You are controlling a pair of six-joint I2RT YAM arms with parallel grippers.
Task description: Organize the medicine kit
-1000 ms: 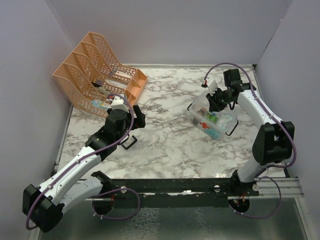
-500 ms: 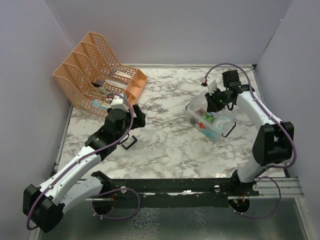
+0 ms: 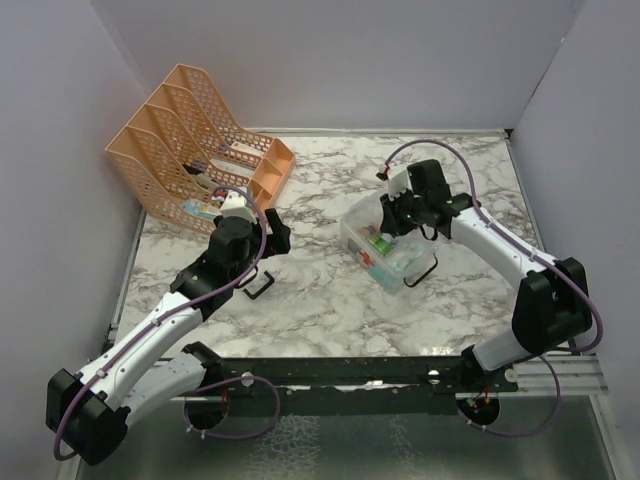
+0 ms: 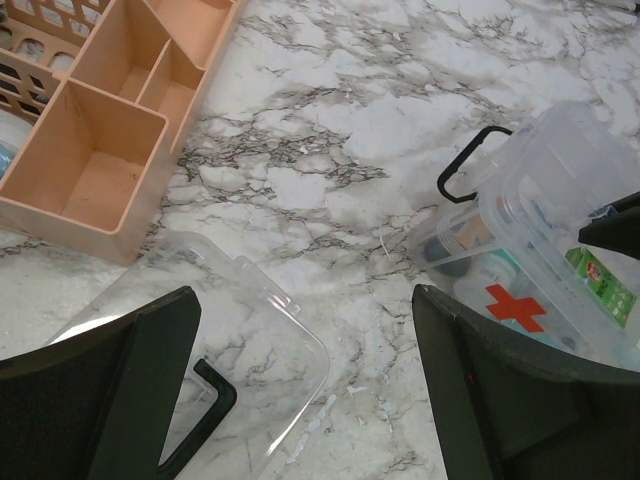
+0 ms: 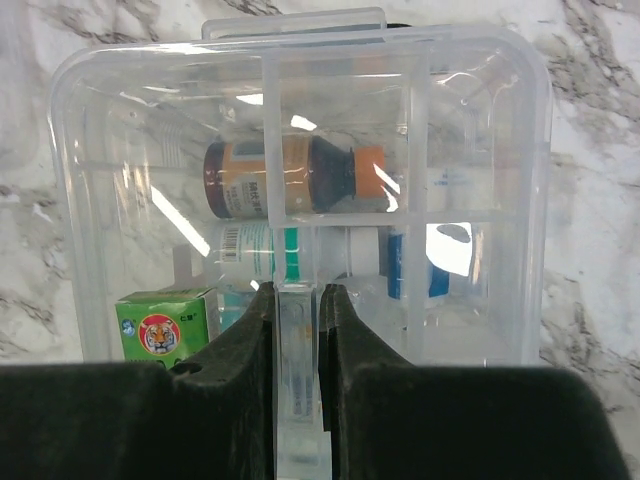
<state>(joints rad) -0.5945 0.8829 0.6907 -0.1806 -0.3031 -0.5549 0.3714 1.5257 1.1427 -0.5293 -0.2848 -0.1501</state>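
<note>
The right arm's jaws are closed on a thin clear divider wall (image 5: 296, 120) inside the small clear plastic rectangular medicine kit (image 5: 530, 200), with the dark fingers (image 5: 240, 335) pressed against either side of it. Around that divider, a brown bottle with an orange cap (image 5: 290, 180), a green box printed with a tiger's face (image 5: 160, 330) and a white-and-teal pack (image 5: 262, 250) are seen in the kit's compartments. The kit (image 3: 385, 272) is located right of centre on the white marble-patterned desk (image 3: 320, 310). A red cross (image 4: 515, 305) is shown on its side and a black loop handle (image 4: 468, 165) at one end. Whether it rests on the desk or is raised slightly cannot be told. The left arm's jaws are spread wide with nothing between them, and their two dark fingers (image 4: 110, 400) are held above a flat clear plastic lid (image 4: 230, 330) lying on the desk, with a black handle (image 4: 208, 400) at its near edge. The lid is set apart from the kit, to its left. Beyond the lid, at the far left corner of the desk, a peach mesh plastic file rack (image 3: 190, 140) is placed, its low open front compartments (image 4: 100, 160) turned towards the desk's centre.
</note>
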